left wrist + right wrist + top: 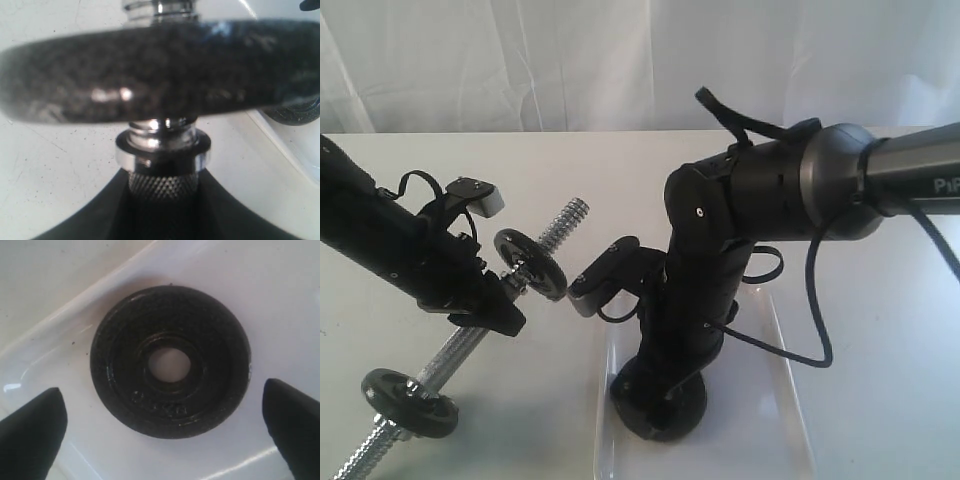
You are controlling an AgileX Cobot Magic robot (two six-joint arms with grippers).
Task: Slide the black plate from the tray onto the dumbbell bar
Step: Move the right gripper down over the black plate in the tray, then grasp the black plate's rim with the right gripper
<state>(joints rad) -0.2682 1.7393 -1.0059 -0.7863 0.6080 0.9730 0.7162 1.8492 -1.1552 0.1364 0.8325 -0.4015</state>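
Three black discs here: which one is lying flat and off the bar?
The black plate, flat in the tray; the other two discs sit on the dumbbell bar.

The black plate (125, 365), a matte disc with a raised rim and a small centre hole, lies flat inside the tray (775, 420), a white, glossy rectangle with a shallow rim. To the left of the tray in the exterior view, the chrome dumbbell bar (455, 350) slants diagonally. It is threaded at both ends, with one black disc (530, 263) near the tray and another (408, 400) farther from it.

Black plate (120, 365) in tray (790, 420), dumbbell bar (460, 350) left of tray
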